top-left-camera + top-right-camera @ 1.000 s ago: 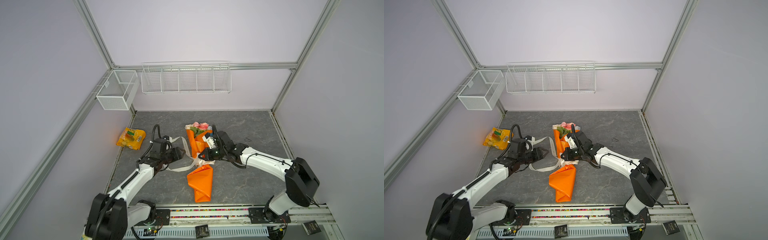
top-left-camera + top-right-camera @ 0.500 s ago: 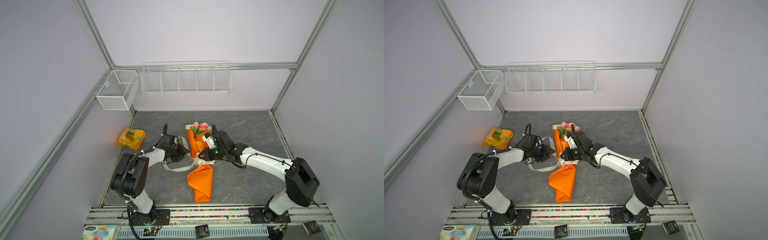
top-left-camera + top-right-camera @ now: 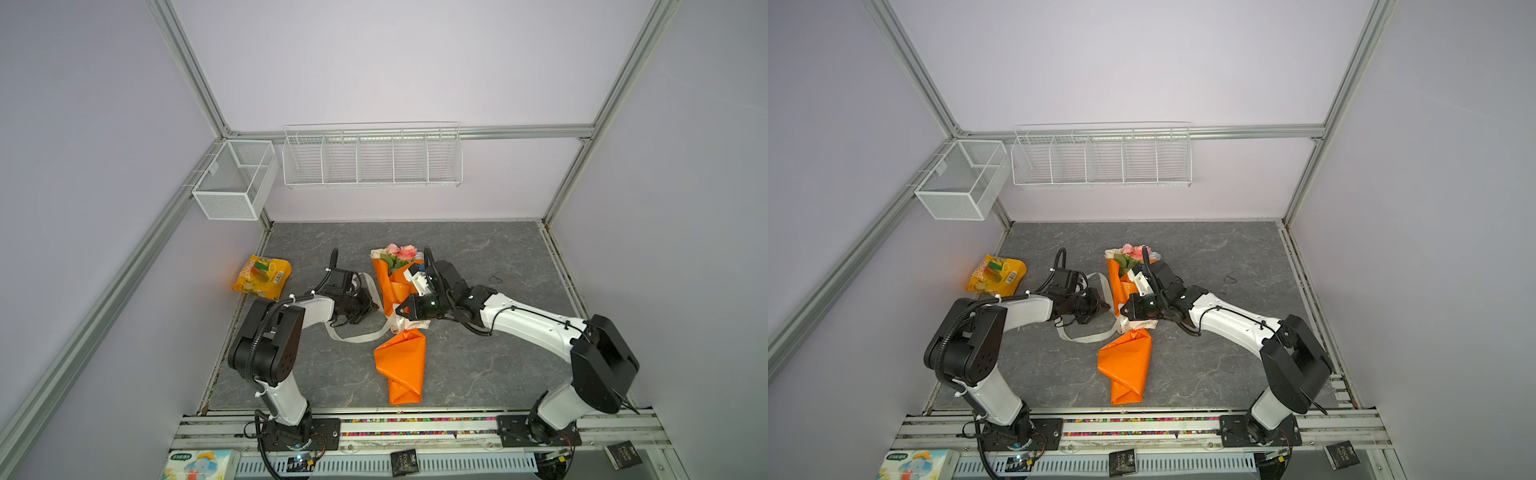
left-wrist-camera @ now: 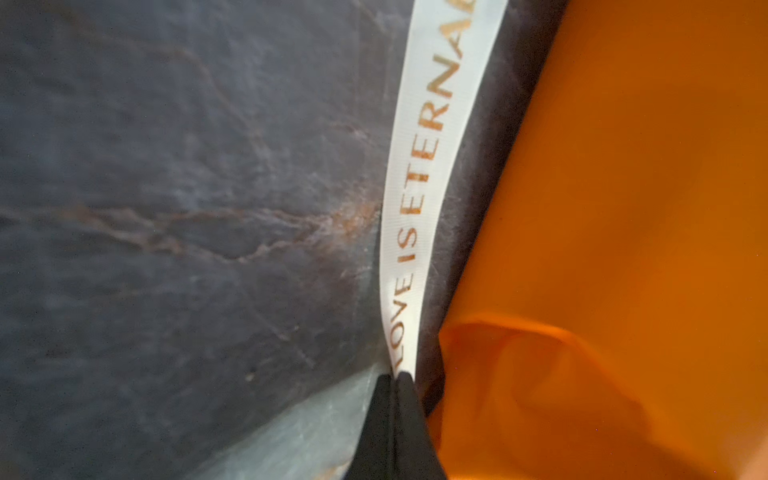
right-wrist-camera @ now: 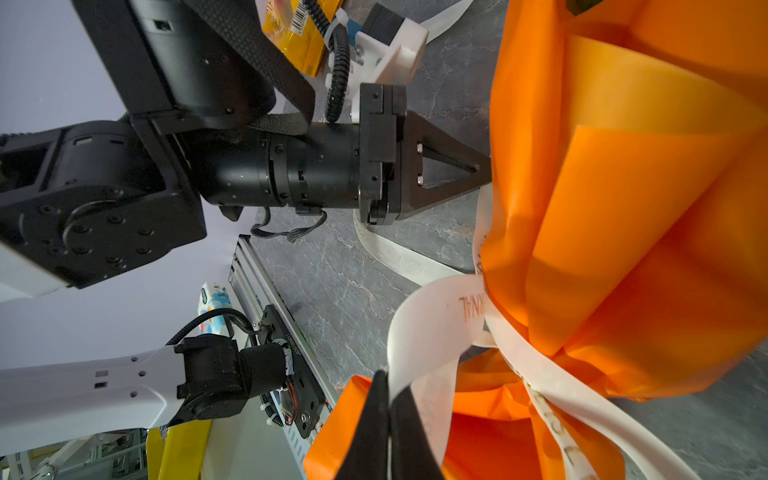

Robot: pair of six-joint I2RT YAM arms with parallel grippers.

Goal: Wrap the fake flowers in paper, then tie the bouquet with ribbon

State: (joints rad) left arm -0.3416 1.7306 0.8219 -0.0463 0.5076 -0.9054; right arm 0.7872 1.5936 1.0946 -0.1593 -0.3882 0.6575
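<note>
The bouquet of fake flowers (image 3: pixel 400 252) (image 3: pixel 1133 251) lies mid-table in both top views, pink blooms far, wrapped in orange paper (image 3: pixel 402 365) (image 5: pixel 623 232). A cream ribbon (image 3: pixel 360 338) (image 4: pixel 419 187) (image 5: pixel 432 316) printed "LOVE IS ETERNAL" goes round the wrap's narrow waist and loops on the table to its left. My left gripper (image 3: pixel 374 306) (image 4: pixel 395 376) is shut on a ribbon strand right beside the orange paper. My right gripper (image 3: pixel 399 311) (image 5: pixel 388 378) is shut on another ribbon strand at the waist, from the right side. The stems are hidden by the paper.
A yellow snack bag (image 3: pixel 262 276) lies at the table's left edge. Two white wire baskets (image 3: pixel 235 178) (image 3: pixel 372 156) hang on the walls at the back. A tissue packet (image 3: pixel 199 465) sits beyond the front rail (image 3: pixel 415 426).
My left gripper has moved right to the bouquet's side and shut on the ribbon, its elbow rising. The right gripper keeps its hold and has not moved.
</note>
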